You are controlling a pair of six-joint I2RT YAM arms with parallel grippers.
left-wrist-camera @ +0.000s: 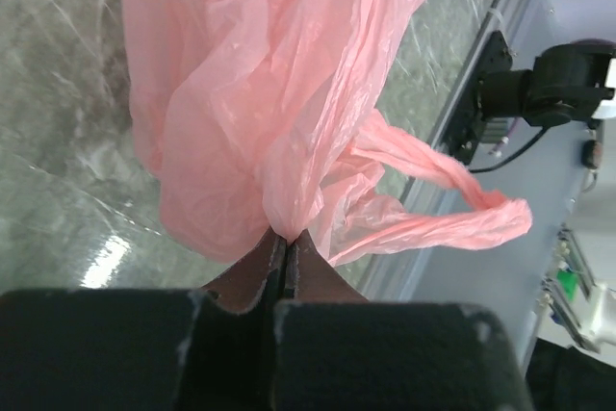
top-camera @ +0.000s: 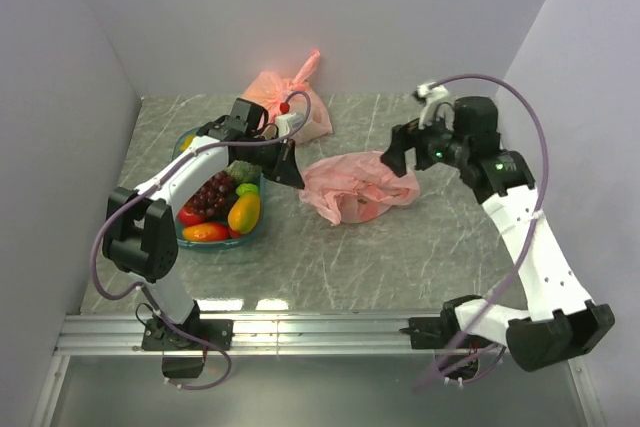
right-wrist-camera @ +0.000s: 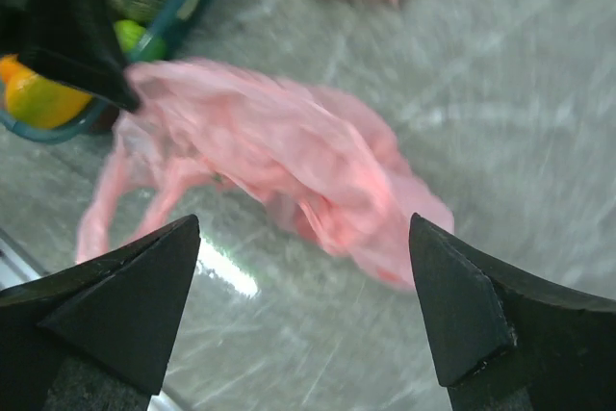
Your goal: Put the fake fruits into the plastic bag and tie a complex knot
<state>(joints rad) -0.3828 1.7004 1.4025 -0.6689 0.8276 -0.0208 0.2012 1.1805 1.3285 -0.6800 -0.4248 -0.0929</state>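
The salmon-pink plastic bag (top-camera: pixel 358 187) lies crumpled on the table centre. My left gripper (top-camera: pixel 290 175) is shut on the bag's left edge; the left wrist view shows the jaws pinched on a fold of the bag (left-wrist-camera: pixel 279 113), with a handle loop (left-wrist-camera: pixel 452 201) trailing free. My right gripper (top-camera: pixel 402 155) is open and empty, hovering above the bag's right end (right-wrist-camera: pixel 298 156). The fake fruits (top-camera: pixel 222 205), among them purple grapes (top-camera: pixel 209 195), a mango (top-camera: pixel 244 213) and a red one, sit in a teal bowl (top-camera: pixel 196 242) at the left. No knot shows.
A paler pink bag (top-camera: pixel 295 99) with a stiff tail lies at the back against the wall. Grey walls close in both sides. A metal rail (top-camera: pixel 320 332) runs along the table's near edge.
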